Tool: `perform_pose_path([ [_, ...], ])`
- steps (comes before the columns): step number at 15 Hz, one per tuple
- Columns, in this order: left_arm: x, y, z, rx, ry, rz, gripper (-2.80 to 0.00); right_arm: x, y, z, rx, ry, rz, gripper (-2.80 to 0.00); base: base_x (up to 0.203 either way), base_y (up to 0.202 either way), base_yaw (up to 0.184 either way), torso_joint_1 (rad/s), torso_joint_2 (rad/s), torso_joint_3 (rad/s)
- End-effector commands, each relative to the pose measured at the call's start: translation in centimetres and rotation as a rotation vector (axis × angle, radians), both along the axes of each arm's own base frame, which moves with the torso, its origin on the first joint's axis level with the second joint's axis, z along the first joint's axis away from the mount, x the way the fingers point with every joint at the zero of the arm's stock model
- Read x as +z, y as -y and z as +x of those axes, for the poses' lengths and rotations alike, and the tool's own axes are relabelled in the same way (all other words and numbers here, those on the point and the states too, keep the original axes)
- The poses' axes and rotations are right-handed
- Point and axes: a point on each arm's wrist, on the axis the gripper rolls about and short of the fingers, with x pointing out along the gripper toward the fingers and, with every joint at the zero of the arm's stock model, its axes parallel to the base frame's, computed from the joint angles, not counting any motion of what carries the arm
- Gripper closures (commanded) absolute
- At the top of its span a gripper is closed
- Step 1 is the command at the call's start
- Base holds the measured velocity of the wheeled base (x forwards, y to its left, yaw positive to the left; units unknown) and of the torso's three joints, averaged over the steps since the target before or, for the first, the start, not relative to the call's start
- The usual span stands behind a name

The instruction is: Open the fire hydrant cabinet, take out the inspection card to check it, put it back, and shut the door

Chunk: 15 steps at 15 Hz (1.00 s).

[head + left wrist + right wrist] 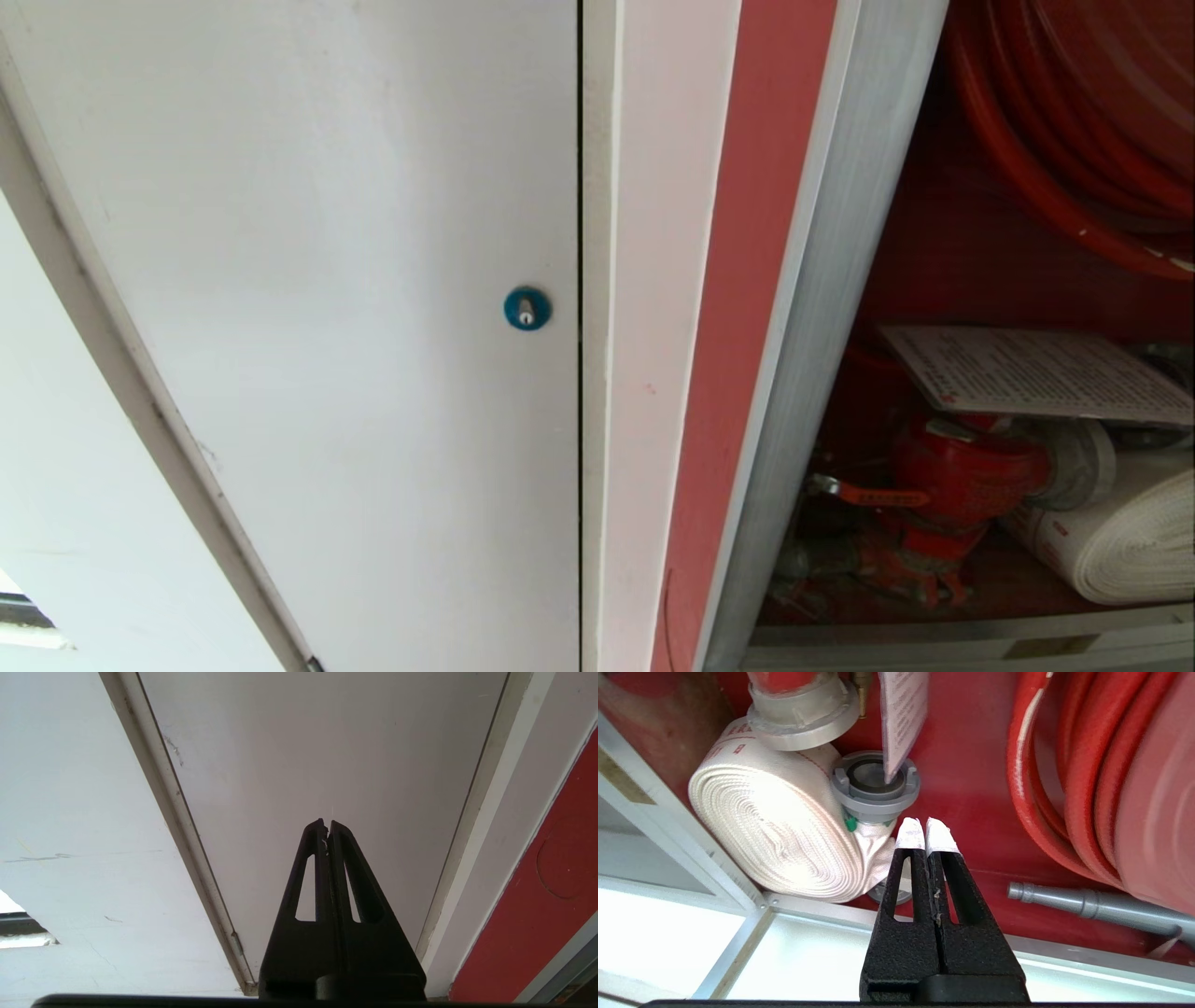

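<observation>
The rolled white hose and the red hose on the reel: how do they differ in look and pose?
The white hose is flat woven fabric wound into a tight coil that lies on the cabinet floor; the red hose is round and smooth, wound in wide loops on the reel. The white hose ends in a grey coupling; no end of the red hose shows. Both are coiled inside the cabinet.
</observation>
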Motion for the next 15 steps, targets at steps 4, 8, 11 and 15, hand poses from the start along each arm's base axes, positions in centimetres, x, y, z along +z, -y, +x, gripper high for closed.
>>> perform_pose_path([
  [4, -0.3, 0.0, 0.1, 0.0, -0.012, 0.001, 0.0, -0.1, 0.0, 0.1, -0.006, 0.027, 0.151, 0.0, 0.0, 0.0, 0.0, 0.0, 0.0, 0.0],
  [8, -0.3, 0.0, 0.1, 0.0, -0.012, 0.001, 0.0, -0.2, 0.1, 0.9, -0.005, 0.034, 0.342, 0.0, 0.0, 0.0, 0.0, 0.0, 0.0, 0.0],
  [11, -0.3, 0.0, 0.1, 0.0, -0.012, 0.001, 0.0, -0.3, 0.2, 1.5, -0.012, 0.044, 0.522, 0.0, 0.0, 0.0, 0.0, 0.0, 0.0, 0.0],
  [15, -0.3, 0.0, 0.1, 0.0, -0.012, 0.001, 0.0, -0.1, 0.6, 3.2, 0.005, 0.047, 0.827, 0.0, 0.0, 0.0, 0.0, 0.0, 0.0, 0.0],
])
